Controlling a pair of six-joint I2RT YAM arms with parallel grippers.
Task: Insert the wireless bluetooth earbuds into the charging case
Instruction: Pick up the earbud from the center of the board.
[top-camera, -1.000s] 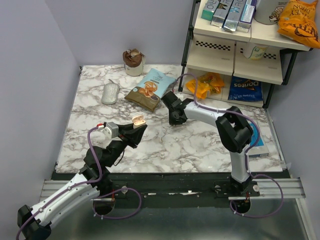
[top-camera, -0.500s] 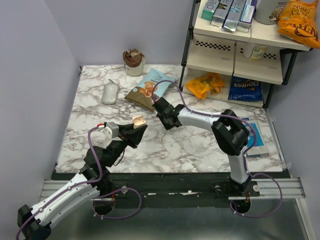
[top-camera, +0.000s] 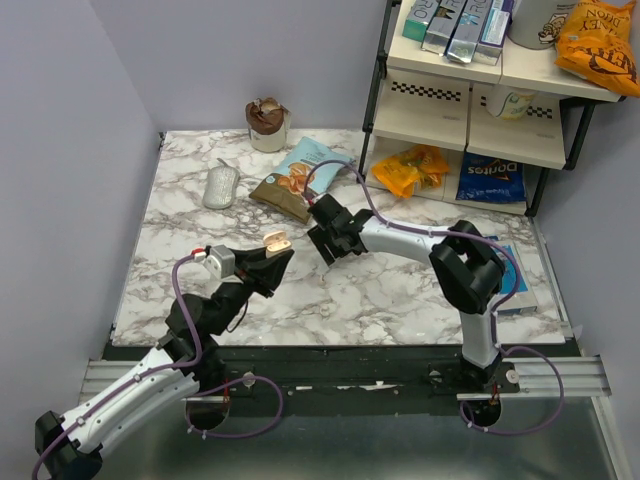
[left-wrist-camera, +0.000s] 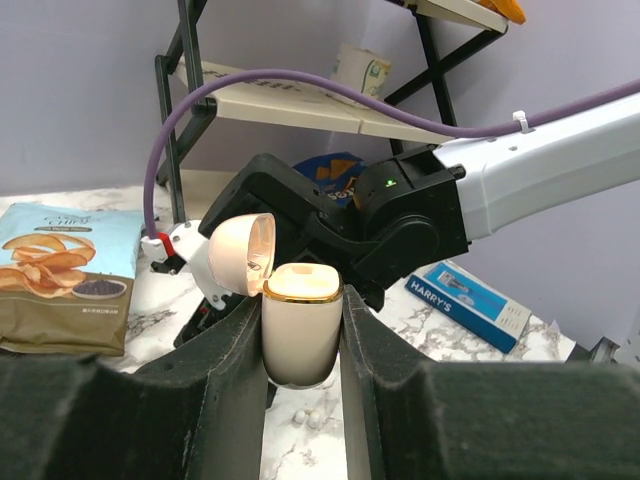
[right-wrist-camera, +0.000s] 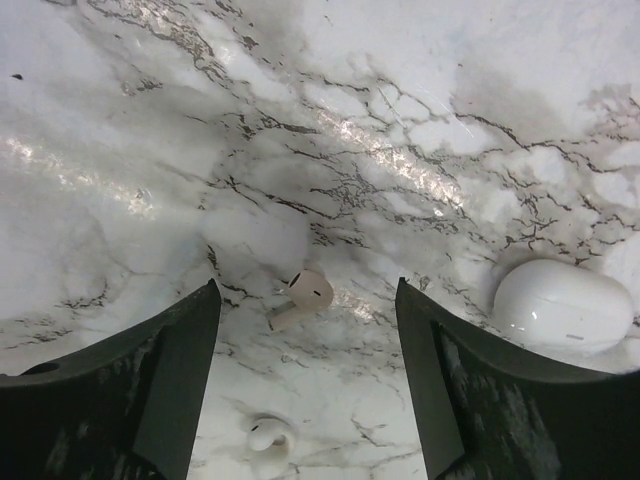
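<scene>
The charging case (left-wrist-camera: 300, 330) sits upright between the fingers of the left gripper (left-wrist-camera: 300, 305), raised off the table (top-camera: 400, 290). The right gripper (right-wrist-camera: 306, 300) stands just right of it, above the table. Two earbuds (right-wrist-camera: 305, 292) lie apart on the table beneath the right gripper; a rounded object (right-wrist-camera: 563, 305) lies near them. A chip bag (top-camera: 300, 178) lies behind both grippers

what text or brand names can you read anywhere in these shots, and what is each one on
"HARRY'S": on the blue box, lying flat.
"Doritos": on the blue bag, seen right way up.
Orange bag: big dark lettering, partly cut off by the frame edge and too blurred to read for sure.
Chip bag: print too small to read.
Upright boxes: lettering too blurred to read.
</scene>
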